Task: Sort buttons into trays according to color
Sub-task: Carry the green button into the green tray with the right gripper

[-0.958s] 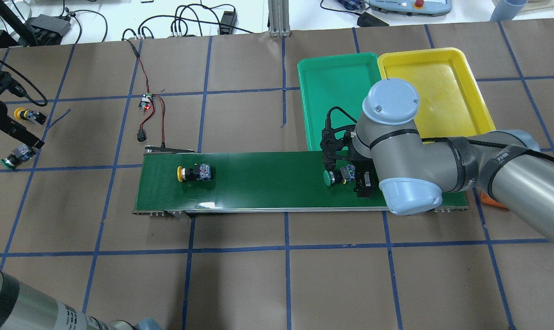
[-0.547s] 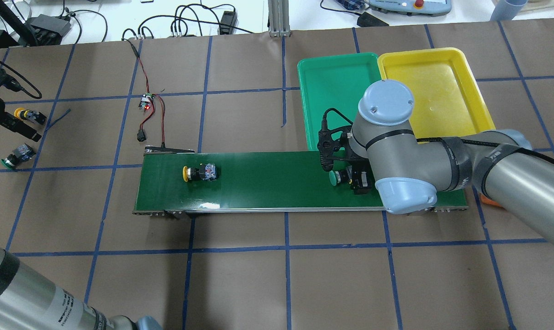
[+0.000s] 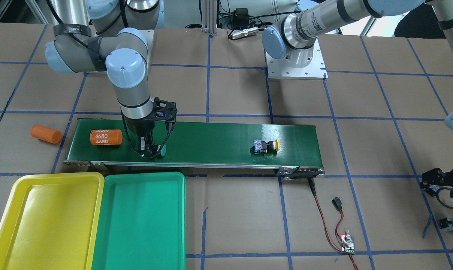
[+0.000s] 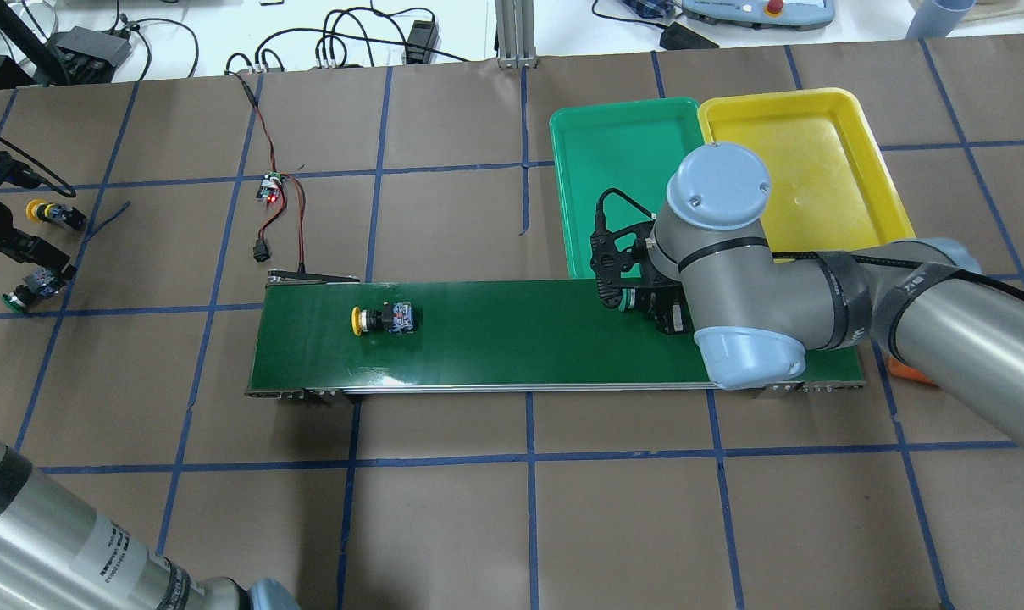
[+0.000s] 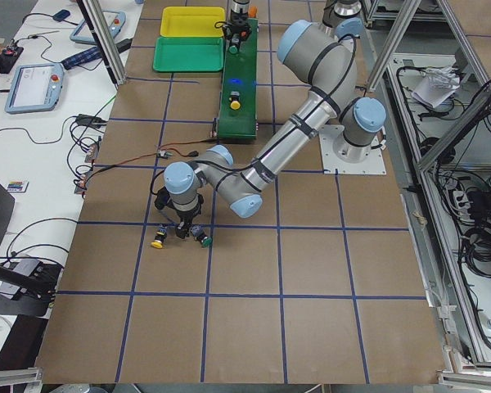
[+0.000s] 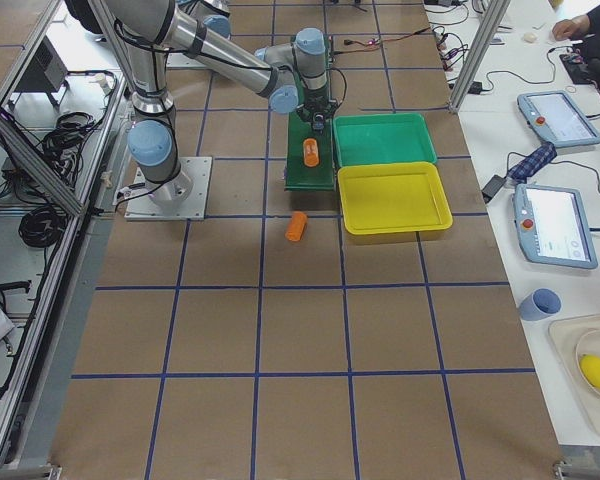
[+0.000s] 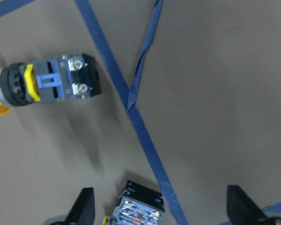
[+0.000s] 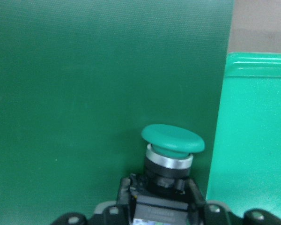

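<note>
Right gripper (image 8: 161, 213) clamps the green button (image 8: 173, 139) by its blocky body (cap free, colour visible) at the conveyor belt (image 8: 84, 93) edge beside the green tray (image 8: 257, 150), which we judge its destination. Left gripper (image 7: 161, 213) hangs spread wide above a second button (image 7: 139, 208).

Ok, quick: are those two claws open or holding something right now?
Left gripper: open, a button lying between its spread fingers, ungripped.
Right gripper: shut on the green button.
</note>
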Controlling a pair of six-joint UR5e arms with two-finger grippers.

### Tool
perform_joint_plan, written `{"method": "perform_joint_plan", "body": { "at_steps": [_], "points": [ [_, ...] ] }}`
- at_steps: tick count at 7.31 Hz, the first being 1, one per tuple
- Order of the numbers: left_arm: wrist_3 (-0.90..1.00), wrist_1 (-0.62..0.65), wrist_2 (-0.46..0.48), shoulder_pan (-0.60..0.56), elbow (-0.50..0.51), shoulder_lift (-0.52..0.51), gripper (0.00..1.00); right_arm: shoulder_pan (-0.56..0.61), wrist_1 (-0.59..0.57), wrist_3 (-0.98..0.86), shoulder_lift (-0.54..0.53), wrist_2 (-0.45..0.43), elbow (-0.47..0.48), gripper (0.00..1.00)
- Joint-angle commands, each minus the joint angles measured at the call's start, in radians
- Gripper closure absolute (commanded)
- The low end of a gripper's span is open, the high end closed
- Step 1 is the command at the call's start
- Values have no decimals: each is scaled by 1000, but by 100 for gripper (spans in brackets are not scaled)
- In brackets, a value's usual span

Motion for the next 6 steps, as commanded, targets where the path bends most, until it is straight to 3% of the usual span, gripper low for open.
{"method": "perform_joint_plan", "body": {
  "at_steps": [1,2,3,4,5,6],
  "points": [
    [-1,3,3,27,6,-12,0,-5,4,3,10,-8,-88,97],
    [3,0,3,27,5,-12,18,-27,4,4,72,-16,-165,97],
    [54,-5,4,37,3,-12,60,-56,3,1,149,-17,-237,94],
    [60,-6,4,40,3,-11,96,-91,12,-3,218,-11,-278,49],
    [62,-15,1,42,8,1,100,-105,15,-2,226,-10,-268,0],
    [57,-46,-3,42,8,9,100,-105,15,-2,225,-14,-261,0]
  ]
}}
